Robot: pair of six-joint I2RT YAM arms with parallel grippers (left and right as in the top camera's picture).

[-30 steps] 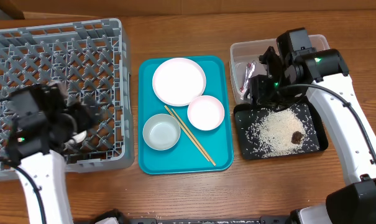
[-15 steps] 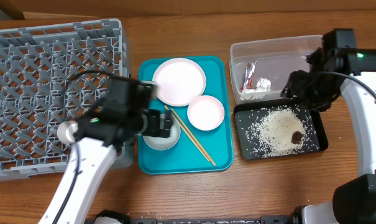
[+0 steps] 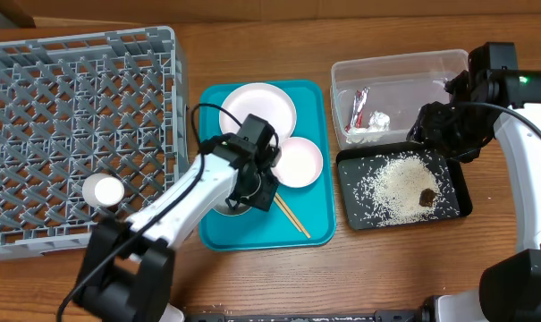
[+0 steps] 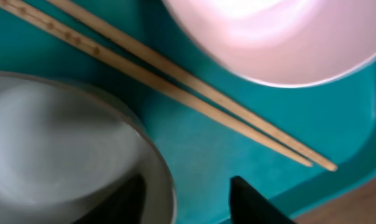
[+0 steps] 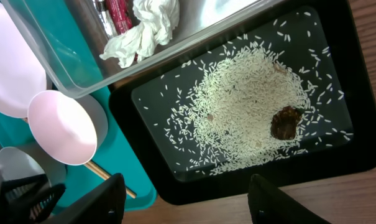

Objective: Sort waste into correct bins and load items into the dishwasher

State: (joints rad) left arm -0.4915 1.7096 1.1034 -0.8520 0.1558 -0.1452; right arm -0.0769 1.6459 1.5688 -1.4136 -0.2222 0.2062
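Observation:
My left gripper [image 3: 243, 190] hangs low over the pale grey bowl [image 4: 51, 143] on the teal tray. Its jaws are open astride the bowl's rim, one finger inside and one finger [image 4: 256, 202] outside, with a gap still showing. The chopsticks [image 4: 175, 81] and pinkish bowl [image 3: 296, 162] lie beside it, the white plate [image 3: 257, 116] behind. The white cup [image 3: 103, 190] sits in the grey dish rack [image 3: 73, 98]. My right gripper [image 3: 435, 125] is open and empty above the black tray [image 5: 362, 155] of rice [image 5: 250, 106] and a brown scrap [image 5: 286, 121].
The clear tub [image 3: 400, 67] behind the black tray holds the napkin [image 5: 144, 31] and the snack wrapper [image 5: 116, 9]. The teal tray [image 3: 319, 224] lies between rack and bins. Bare wooden table [image 3: 386, 268] runs along the front.
My left arm swung from the rack, leaving the cup there, to the teal tray and narrowed its jaws around the grey bowl's rim. The right arm drew back to the right from the tub.

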